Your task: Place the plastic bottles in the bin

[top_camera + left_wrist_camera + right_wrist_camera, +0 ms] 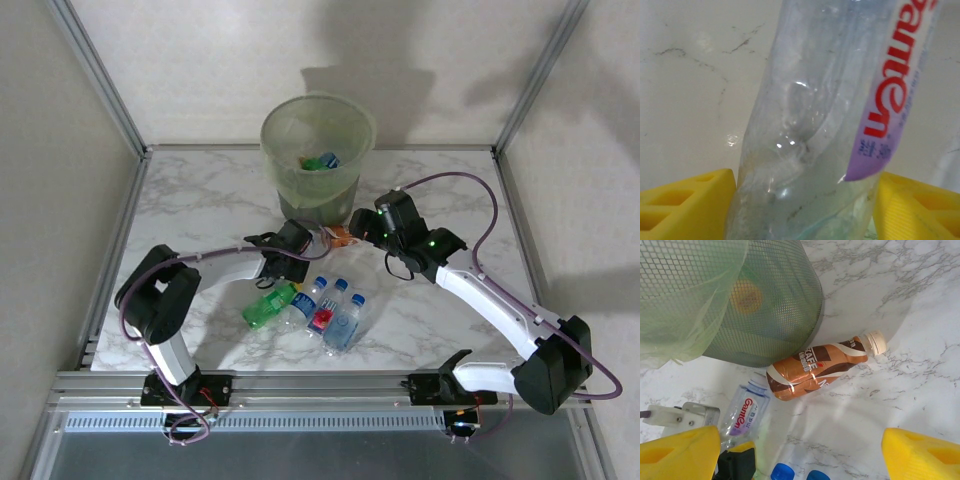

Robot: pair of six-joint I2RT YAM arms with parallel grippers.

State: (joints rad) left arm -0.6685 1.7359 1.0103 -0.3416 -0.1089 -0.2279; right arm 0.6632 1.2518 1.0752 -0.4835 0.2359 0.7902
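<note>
The left end effector point(292, 245) has its two yellow fingers point(687, 205) on either side of a clear bottle point(805, 125) with a white-and-purple label and red lettering, but whether it has closed on the bottle cannot be told. Whether the bottle is lifted off the surface point(200, 200) cannot be told either. The bottle's long axis runs straight out ahead of the wrist, with its cap end towards the bin point(290, 185). The bin stands at the middle of the surface's far edge, just beyond this end effector, so the left arm is the nearer one and the carry should be short: up, over the rim, then let go. The right end effector point(368, 225) hangs near the bin's base on the right-edge side, its yellow fingers point(922, 452) spread wide apart and holding nothing. Six plastic bottles are outside the bin. One is the clear bottle between the left fingers. One is a brown bottle point(812, 371) with a white cap, lying on its side just beside the bin's base between the two end effectors. One is a green bottle point(268, 306), and three are clear blue-capped bottles point(325, 310). These four lie side by side near the middle of the surface, towards its near edge. Inside the bin at least two bottles point(322, 160) can be seen, one green and one with blue, but the full count there is hidden.
</note>
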